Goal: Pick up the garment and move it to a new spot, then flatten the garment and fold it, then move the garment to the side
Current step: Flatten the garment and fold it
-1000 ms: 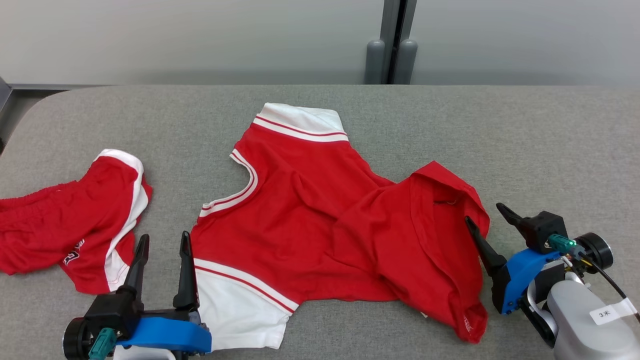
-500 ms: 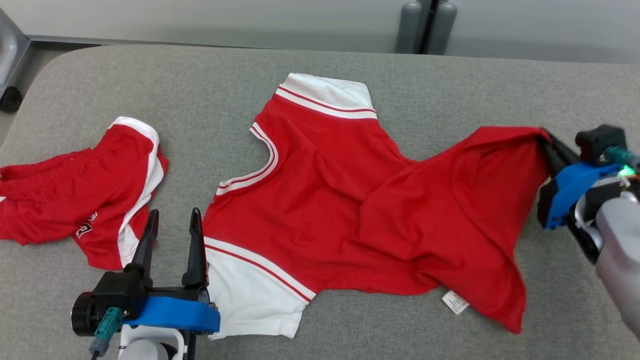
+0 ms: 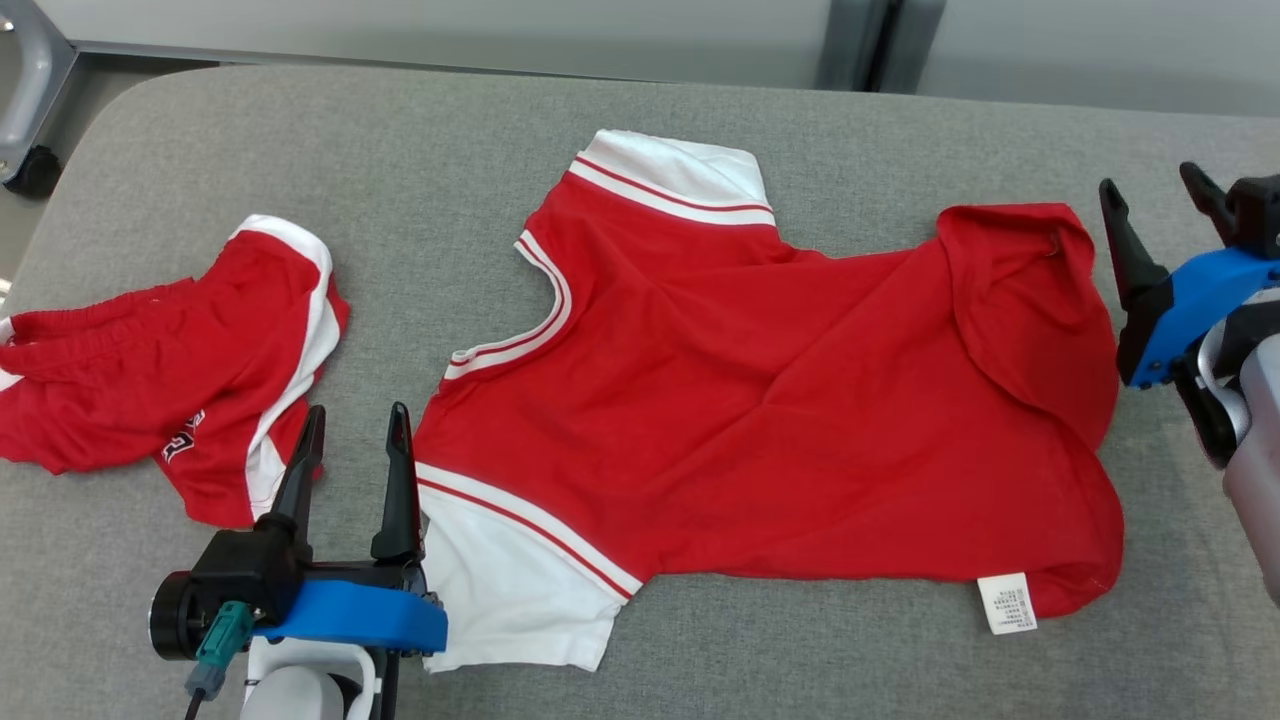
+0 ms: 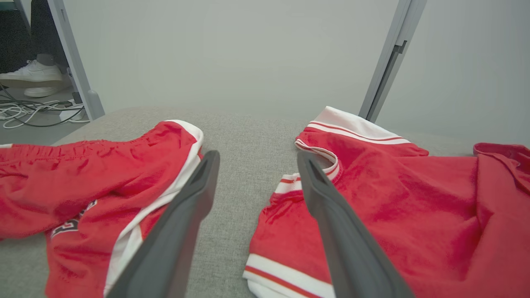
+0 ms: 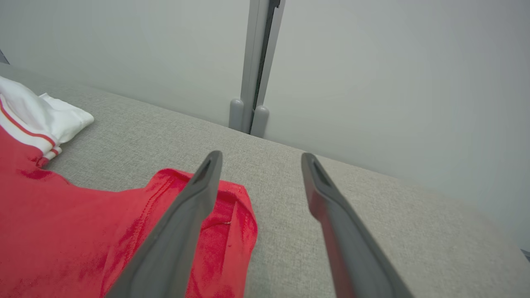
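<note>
The garment (image 3: 760,400) is a red T-shirt with white, red-striped sleeves, lying spread on the grey table (image 3: 300,130) with its neck to the left and hem to the right. Its far hem corner is folded over, and a white label (image 3: 1005,603) shows at the near hem. My left gripper (image 3: 357,412) stands open just left of the near sleeve, its fingers on either side of a strip of bare table (image 4: 248,165). My right gripper (image 3: 1148,180) is open just right of the folded hem corner (image 5: 223,215), holding nothing.
Red shorts with white side panels (image 3: 170,370) lie crumpled at the table's left, close to my left gripper's outer finger (image 4: 182,215). A grey post (image 3: 860,45) stands behind the far edge. A person's shoe (image 4: 31,74) and cables (image 4: 33,114) are on the floor beyond the left corner.
My right gripper shut on the shirt's hem corner, pulled it right and away, then opened and let go; the body now lies stretched out. The head camera also shifted. The left gripper stayed put.
</note>
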